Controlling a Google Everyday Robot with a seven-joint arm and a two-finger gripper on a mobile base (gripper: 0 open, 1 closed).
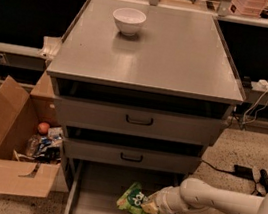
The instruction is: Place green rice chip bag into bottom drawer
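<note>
The green rice chip bag is a crinkly bright-green bag with a dark round logo. It hangs tilted just above the floor of the open bottom drawer, toward its right side. My gripper reaches in from the right on a white arm and is shut on the bag's right end. A pale finger is visible in front of the bag. The drawer is pulled out below two closed upper drawers with dark handles.
A white bowl stands on the grey cabinet top. An open cardboard box with several items sits on the floor left of the cabinet. Cables and a power brick lie on the floor at right.
</note>
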